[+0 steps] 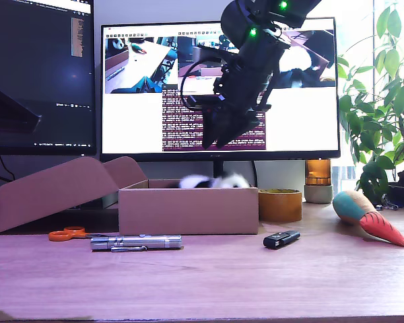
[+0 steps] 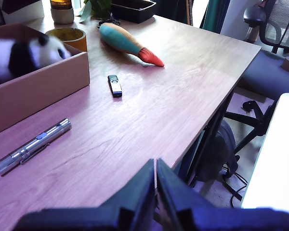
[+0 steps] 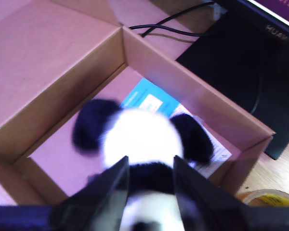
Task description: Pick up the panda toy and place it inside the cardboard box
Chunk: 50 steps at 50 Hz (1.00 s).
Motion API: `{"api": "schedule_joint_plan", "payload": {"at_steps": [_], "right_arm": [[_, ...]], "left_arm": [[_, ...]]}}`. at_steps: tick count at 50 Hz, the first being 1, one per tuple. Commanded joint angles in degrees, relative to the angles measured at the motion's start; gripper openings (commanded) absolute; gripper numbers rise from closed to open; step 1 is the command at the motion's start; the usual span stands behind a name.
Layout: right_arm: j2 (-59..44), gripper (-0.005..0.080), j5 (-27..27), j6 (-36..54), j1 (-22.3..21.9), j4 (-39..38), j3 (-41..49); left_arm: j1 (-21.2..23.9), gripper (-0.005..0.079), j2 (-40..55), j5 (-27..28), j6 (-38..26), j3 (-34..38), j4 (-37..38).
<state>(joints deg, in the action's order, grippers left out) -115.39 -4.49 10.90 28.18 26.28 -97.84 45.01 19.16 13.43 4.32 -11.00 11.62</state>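
Exterior view: the box (image 1: 188, 210) sits on the desk (image 1: 256, 276) in front of the monitor (image 1: 219, 87), its flap (image 1: 50, 192) lying open toward the exterior view's left. The panda (image 1: 212, 181) shows blurred just over the box's far rim. An arm hangs above the box with my second gripper (image 1: 215, 138) pointing down at it, clear of the rim. In front of the box lie orange scissors (image 1: 67, 234), a flashlight (image 1: 136, 242) and a black USB stick (image 1: 281, 239). To the exterior view's right of the box stand a yellow tub (image 1: 280, 204) and, farther right, a carrot plush (image 1: 369, 219), with a plant (image 1: 384, 108) behind.

First wrist view: my first gripper (image 2: 155, 180) has its jaws pressed together with nothing between them, held over the desk's near edge. The panda (image 2: 29, 55) lies inside the box (image 2: 38, 89). The flashlight (image 2: 32, 146), USB stick (image 2: 114, 85), carrot plush (image 2: 130, 44) and tub (image 2: 67, 36) are spread over the desk (image 2: 154, 106).

Second wrist view: my second gripper (image 3: 151, 185) looks straight down into the box (image 3: 183, 103). Its jaws are parted, and the panda (image 3: 142, 137) is below and between them; I cannot tell whether they touch it. A blue and white card (image 3: 147, 101) lies on the box floor under the panda.
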Motion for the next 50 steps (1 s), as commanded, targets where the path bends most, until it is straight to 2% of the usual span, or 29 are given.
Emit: {"api": "schedule_joint_plan", "payload": {"at_steps": [1,12,14,17,18,19,32,37,45,50], "right_arm": [[0.33,0.0271,-0.13,-0.66,0.31,-0.85,-0.57],[0.39,0.0249,-0.11,-0.74,0.31,-1.09,-0.83],[0.42,0.017,-0.22,-0.79,0.31,-0.17,-1.11],[0.5,0.0002,-0.52,-0.74,0.31,2.05,-1.68],[0.5,-0.0024,-0.7,-0.61,0.31,2.8,-1.95],[0.52,0.0,-1.16,-0.66,0.31,3.72,-2.25],[0.57,-0.0013,-1.2,-3.08,0.31,6.21,-3.93],[0.92,-0.0013,-1.14,-6.64,0.24,8.87,-3.93],[2.62,-0.0013,2.12,-6.03,0.17,10.38,-3.82],[4.57,-0.0013,2.34,-6.27,0.22,10.1,-3.82]], "left_arm": [[0.15,-0.0018,-0.04,-0.02,0.22,0.46,-0.39],[0.15,-0.0018,-0.04,-0.02,0.24,0.46,-0.11],[0.15,-0.0018,-0.04,-0.02,0.22,0.46,0.11],[0.15,-0.0018,-0.04,-0.02,0.24,0.46,0.37],[0.15,-0.0018,-0.04,-0.02,0.22,0.46,0.39],[0.15,-0.0018,-0.04,-0.02,0.22,0.46,0.42],[0.15,-0.0018,-0.07,-0.02,0.26,0.46,-1.01],[0.11,-0.0019,-0.07,-0.37,0.81,0.46,-1.07],[0.11,-0.0019,-0.07,-2.23,0.87,0.46,-1.31],[0.09,-0.0019,-0.07,-2.64,0.87,0.46,-1.38]]}}
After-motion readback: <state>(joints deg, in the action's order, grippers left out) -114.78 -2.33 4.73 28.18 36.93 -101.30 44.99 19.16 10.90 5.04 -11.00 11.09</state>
